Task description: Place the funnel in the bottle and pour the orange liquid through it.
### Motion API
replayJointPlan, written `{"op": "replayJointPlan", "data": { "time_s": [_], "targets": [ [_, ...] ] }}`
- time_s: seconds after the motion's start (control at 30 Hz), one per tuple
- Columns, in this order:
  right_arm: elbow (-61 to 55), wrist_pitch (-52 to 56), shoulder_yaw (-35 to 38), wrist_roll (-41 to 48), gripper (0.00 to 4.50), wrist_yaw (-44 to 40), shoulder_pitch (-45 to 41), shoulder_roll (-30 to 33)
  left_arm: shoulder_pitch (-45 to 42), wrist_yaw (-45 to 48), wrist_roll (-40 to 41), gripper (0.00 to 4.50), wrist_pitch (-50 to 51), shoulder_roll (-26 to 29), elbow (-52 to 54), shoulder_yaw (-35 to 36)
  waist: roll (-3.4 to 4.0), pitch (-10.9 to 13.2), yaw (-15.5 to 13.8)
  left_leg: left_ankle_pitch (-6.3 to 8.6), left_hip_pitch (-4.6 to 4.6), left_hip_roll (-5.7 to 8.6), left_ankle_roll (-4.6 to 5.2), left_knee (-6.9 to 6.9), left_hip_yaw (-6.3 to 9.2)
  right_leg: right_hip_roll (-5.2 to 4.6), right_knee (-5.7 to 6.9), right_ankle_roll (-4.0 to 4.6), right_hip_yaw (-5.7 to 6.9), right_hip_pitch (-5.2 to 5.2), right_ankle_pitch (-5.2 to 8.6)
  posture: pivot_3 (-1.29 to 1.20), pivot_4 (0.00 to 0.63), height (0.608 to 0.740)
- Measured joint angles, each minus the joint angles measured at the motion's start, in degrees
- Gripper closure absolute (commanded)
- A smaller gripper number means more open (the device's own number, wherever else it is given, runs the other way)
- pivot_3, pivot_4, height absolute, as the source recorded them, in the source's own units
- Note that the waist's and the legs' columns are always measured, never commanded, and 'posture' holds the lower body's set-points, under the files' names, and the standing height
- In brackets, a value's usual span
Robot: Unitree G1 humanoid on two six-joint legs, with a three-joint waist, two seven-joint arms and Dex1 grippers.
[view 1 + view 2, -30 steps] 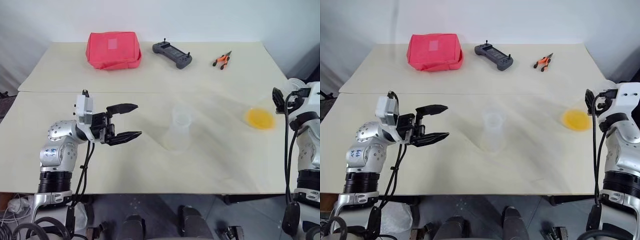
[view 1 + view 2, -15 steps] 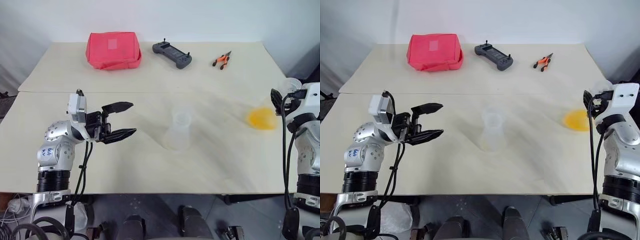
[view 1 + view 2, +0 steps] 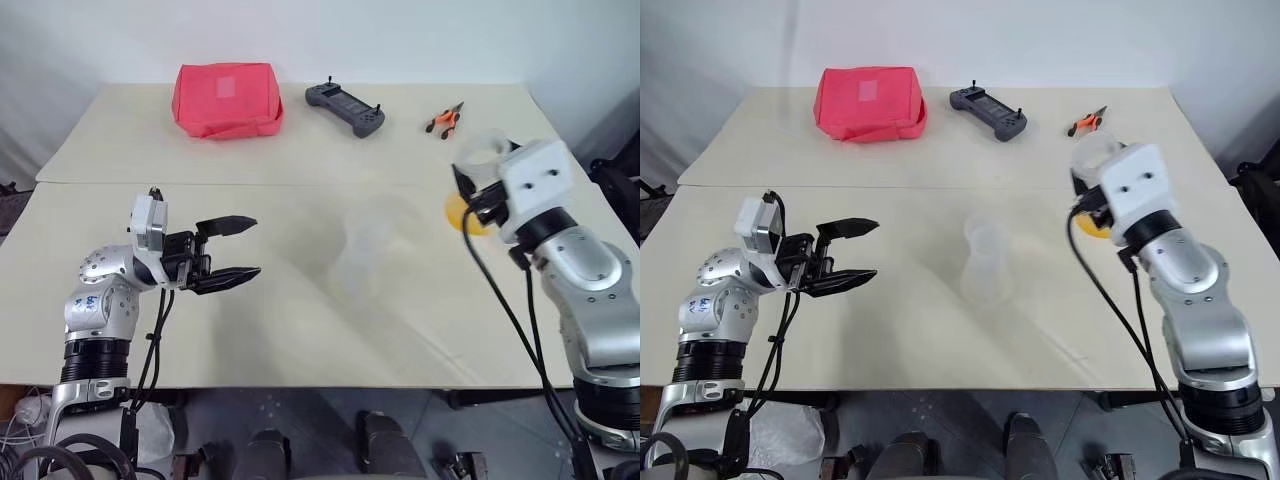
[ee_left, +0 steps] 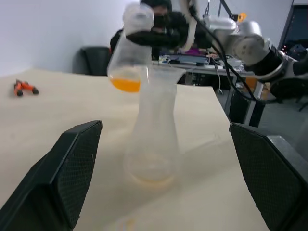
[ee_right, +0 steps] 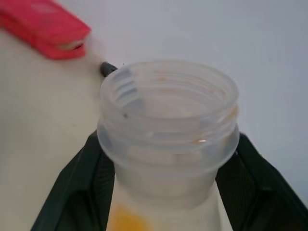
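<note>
Two clear plastic flasks: the right gripper (image 5: 163, 192) pinches the ribbed-necked one (image 3: 1092, 160), holding orange liquid (image 4: 125, 84), right of the smooth conical bottle (image 3: 985, 265) at table centre. Left gripper (image 3: 845, 255) waits, jaws spread. Judgement: carry level, tilt slowly. Funnel seen in the bottle's mouth.

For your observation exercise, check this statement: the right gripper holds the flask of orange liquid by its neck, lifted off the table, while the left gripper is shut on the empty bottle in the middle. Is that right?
One detail is wrong. The left gripper is open and holds nothing; the bottle stands free on the table, as the left eye view shows. The right gripper does hold the flask of orange liquid by its neck, lifted.
</note>
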State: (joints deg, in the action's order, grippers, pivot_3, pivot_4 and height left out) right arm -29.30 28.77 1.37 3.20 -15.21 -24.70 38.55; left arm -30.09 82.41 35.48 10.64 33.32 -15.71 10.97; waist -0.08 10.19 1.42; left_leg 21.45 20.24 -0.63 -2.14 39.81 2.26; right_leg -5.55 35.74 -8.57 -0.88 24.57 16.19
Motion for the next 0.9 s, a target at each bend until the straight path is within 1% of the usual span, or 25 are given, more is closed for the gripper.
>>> {"op": "replayJointPlan", "data": {
  "time_s": [0.1,0.2,0.53,0.73,0.9],
  "targets": [
    [-0.08,-1.92,-5.34,-6.39,2.04,-0.25,-0.85,1.31,-0.82,2.09,-0.61,0.0,-1.78,-0.02,-3.03,-0.75,0.0,0.0,-0.01,0.01,0.05,0.01,0.01,-0.02,0.01,-0.01,-0.08,0.0,0.03,0.0,0.0,0.0,0.15,0.74],
    [0.37,-4.13,-7.73,-11.42,2.04,-0.41,-1.23,1.75,-1.49,3.52,-1.49,0.0,-3.4,-0.51,-5.36,-1.34,0.0,0.0,0.13,0.01,0.05,0.01,0.01,-0.12,0.01,0.0,-0.13,0.0,0.05,0.02,0.0,0.0,0.15,0.74],
    [2.27,-12.5,-10.53,-23.09,2.04,-3.3,-2.15,3.76,-3.87,3.6,-1.48,0.0,-4.94,-3.01,-8.04,-2.47,-0.01,0.0,0.18,0.01,0.06,-0.01,0.01,-0.18,0.02,0.0,-0.17,0.0,0.08,0.05,0.0,0.0,0.15,0.74],
    [2.21,-13.46,-12.76,-30.95,2.04,-4.54,-2.15,3.24,-5.39,3.63,-1.46,0.0,-5.64,-3.26,-9.87,-3.3,-0.01,0.0,0.18,0.01,0.06,0.0,0.01,-0.18,0.01,0.0,-0.17,0.0,0.09,0.05,0.0,0.0,0.15,0.74],
    [-0.08,-12.62,-12.92,-37.56,2.04,-5.49,-1.42,1.7,-5.59,3.63,-1.41,0.0,-5.7,-3.65,-10.06,-3.76,0.0,0.0,0.17,0.0,0.06,0.0,0.01,-0.19,0.02,0.0,-0.18,0.0,0.09,0.06,0.0,0.0,0.15,0.74]
  ]
}}
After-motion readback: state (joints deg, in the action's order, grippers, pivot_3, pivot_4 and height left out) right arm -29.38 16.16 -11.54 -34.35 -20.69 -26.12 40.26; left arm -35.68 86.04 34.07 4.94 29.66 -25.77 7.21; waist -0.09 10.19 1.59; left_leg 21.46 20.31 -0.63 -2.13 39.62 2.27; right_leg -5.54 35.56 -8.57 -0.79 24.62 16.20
